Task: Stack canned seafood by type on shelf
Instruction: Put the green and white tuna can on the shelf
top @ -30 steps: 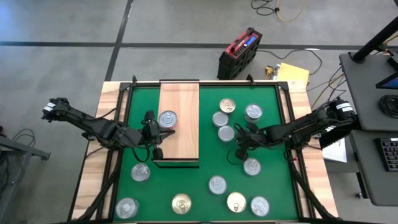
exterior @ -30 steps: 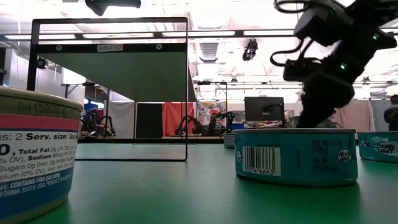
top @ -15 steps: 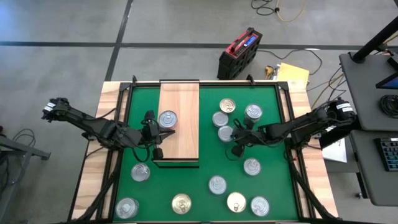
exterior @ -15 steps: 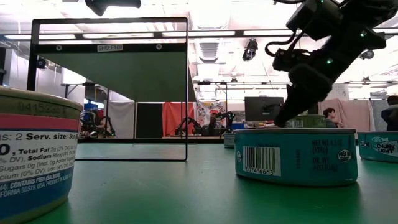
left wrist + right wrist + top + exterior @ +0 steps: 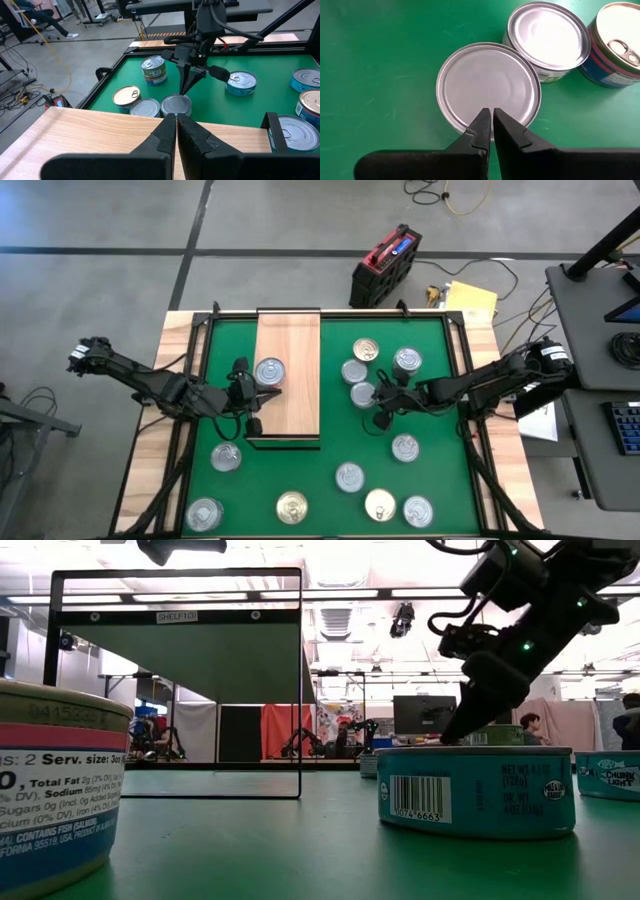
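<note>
Round flat tins (image 5: 364, 394) with shiny metal lids lie scattered on the green mat (image 5: 430, 340); one tin (image 5: 269, 371) sits on the pale grained wooden board (image 5: 290, 340).
The right gripper (image 5: 488, 127), fingers pressed together and holding nothing, hangs over a plain-lidded tin's rim. The left gripper (image 5: 176, 131), also closed and empty, waits at the board's edge. Grey floor surrounds the table.
</note>
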`<act>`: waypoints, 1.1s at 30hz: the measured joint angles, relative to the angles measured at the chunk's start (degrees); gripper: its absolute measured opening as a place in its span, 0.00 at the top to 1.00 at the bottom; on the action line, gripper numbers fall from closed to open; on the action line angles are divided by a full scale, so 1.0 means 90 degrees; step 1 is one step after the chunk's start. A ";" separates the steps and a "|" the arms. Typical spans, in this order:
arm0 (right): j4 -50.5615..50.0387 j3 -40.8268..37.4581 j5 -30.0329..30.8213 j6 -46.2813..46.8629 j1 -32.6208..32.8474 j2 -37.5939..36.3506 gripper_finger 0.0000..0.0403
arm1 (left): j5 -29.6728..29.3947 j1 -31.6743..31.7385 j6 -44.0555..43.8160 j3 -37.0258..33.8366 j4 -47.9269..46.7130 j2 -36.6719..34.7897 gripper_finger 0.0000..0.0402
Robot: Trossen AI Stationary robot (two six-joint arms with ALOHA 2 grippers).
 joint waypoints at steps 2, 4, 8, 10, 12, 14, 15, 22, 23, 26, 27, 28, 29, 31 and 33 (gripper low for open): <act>0.0004 -0.0037 0.0002 0.0012 0.0000 0.0000 0.97 | 0.0000 -0.0002 0.0000 0.0000 0.0000 0.0001 1.00; 0.0025 -0.0076 0.0004 0.0045 0.0000 0.0000 0.97 | 0.0000 -0.0002 0.0000 0.0000 0.0000 0.0000 1.00; 0.0295 -0.0287 0.0002 0.0087 0.0002 0.0000 0.97 | 0.0000 -0.0001 0.0000 0.0000 0.0000 0.0000 1.00; 0.0411 -0.0374 0.0004 0.0130 0.0002 0.0000 0.97 | 0.0000 -0.0002 0.0000 0.0000 0.0000 0.0000 1.00; 0.0446 -0.0416 0.0012 0.0152 0.0004 0.0000 0.97 | 0.0000 0.0000 0.0000 0.0000 0.0000 0.0000 1.00; 0.0431 -0.0426 0.0014 0.0207 0.0010 0.0000 0.97 | 0.0000 -0.0001 -0.0002 0.0000 0.0014 0.0000 1.00; 0.0415 -0.0426 -0.0017 0.0230 0.0010 0.0000 0.97 | -0.0002 0.0000 -0.0017 0.0000 0.0064 0.0000 1.00; 0.0324 -0.0422 -0.0150 0.0349 0.0119 -0.0005 0.97 | 0.0208 0.0017 0.0498 0.0000 0.1044 0.0656 1.00; 0.0311 -0.0422 -0.0155 0.0377 0.0144 -0.0005 0.97 | 0.0206 0.0017 0.0629 0.0000 0.1217 0.0801 1.00; 0.0232 -0.0422 -0.0174 0.0508 0.0211 -0.0005 0.97 | 0.0198 0.0017 0.0857 0.0086 0.1412 0.1212 1.00; 0.0190 -0.0420 -0.0174 0.0527 0.0238 -0.0007 0.97 | 0.0176 0.0017 0.0884 0.0164 0.1430 0.1334 1.00; 0.0154 -0.0419 -0.0178 0.0547 0.0264 -0.0007 0.97 | 0.0163 0.0017 0.0912 0.0241 0.1448 0.1430 1.00; 0.0122 -0.0419 -0.0184 0.0572 0.0296 -0.0007 0.97 | 0.0155 0.0017 0.0958 0.0329 0.1455 0.1513 1.00; 0.0108 -0.0419 -0.0191 0.0631 0.0355 -0.0007 0.97 | 0.0151 0.0017 0.1054 0.0516 0.1466 0.1686 1.00; 0.0095 -0.0422 -0.0208 0.0643 0.0411 -0.0007 0.97 | 0.0151 0.0017 0.1152 0.0665 0.1432 0.1832 1.00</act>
